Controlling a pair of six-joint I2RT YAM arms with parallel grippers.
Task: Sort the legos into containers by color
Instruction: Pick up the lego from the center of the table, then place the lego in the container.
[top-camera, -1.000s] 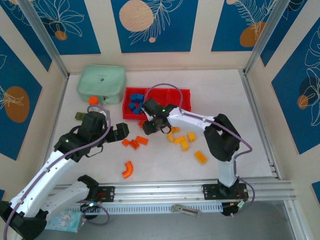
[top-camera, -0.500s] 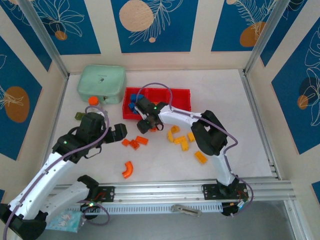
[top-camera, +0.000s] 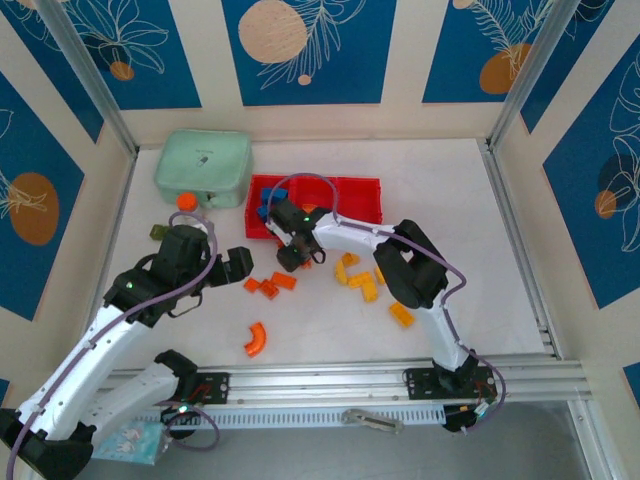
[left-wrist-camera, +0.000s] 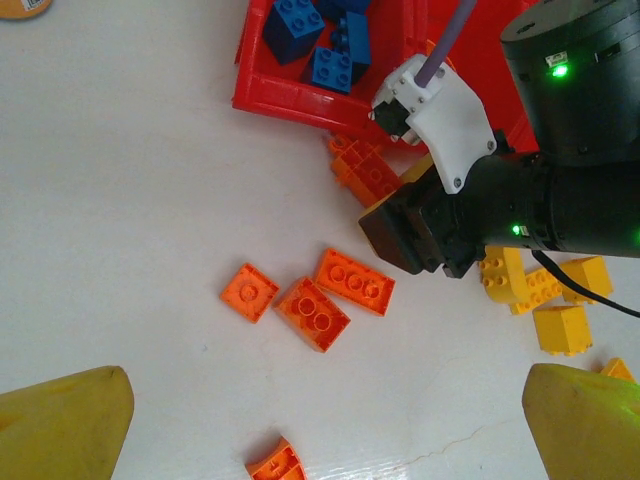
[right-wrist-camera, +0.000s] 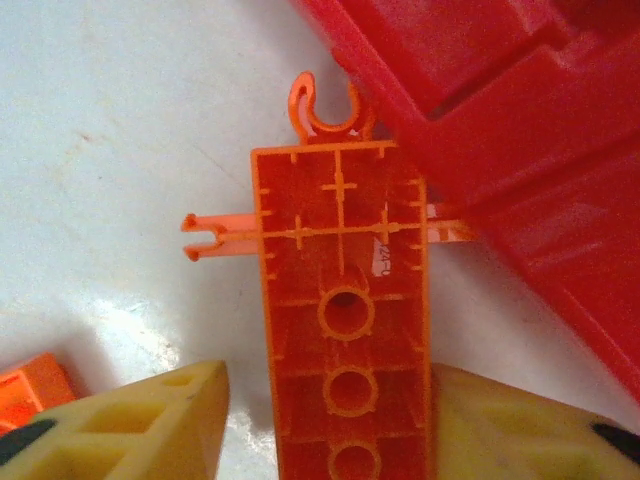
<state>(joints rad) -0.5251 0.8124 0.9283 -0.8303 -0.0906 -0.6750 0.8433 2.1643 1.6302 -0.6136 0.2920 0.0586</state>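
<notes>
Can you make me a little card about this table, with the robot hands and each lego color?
Left gripper: open, holding nothing
Right gripper: long orange brick between its fingers, beside the red tray
Blue legos: in the tray's left compartment
Orange legos: mostly loose on the table, one in the tray
Yellow legos: loose on the table
Curved orange piece: alone, nearer the arms' bases

No writing here can be read for certain. The orange brick (right-wrist-camera: 343, 330) carries a tiny mark on its underside, and the mint case (top-camera: 203, 167) a faint logo, both illegible.
</notes>
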